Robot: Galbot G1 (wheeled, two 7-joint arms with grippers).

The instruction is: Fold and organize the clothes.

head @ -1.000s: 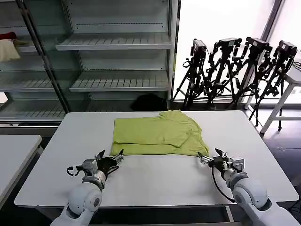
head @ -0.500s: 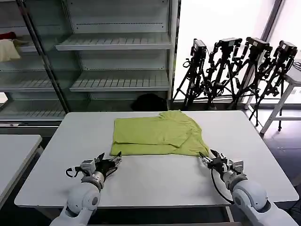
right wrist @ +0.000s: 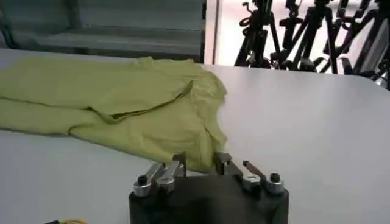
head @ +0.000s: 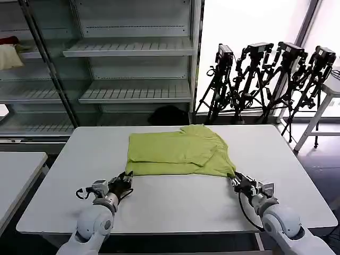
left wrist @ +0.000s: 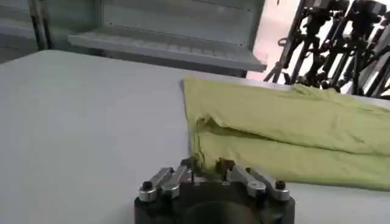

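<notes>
White bench (head: 175, 204) in front of me, a second white bench (head: 16, 170) off to my left. Behind, grey metal shelving (head: 133, 50) with slatted shelves; a cream cloth bundle (head: 9, 56) sits on a far-left shelf. A row of black tripods with cameras (head: 268, 79) stands by the bright window at back right. Another white table (head: 329, 90) at right edge. Dark object (head: 169, 115) on floor under shelving.

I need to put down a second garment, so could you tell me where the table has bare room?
Bare table lies along the near edge between the left gripper and right gripper, and on both sides of the T-shirt. The shirt's near corners are crowded by the grippers.
</notes>
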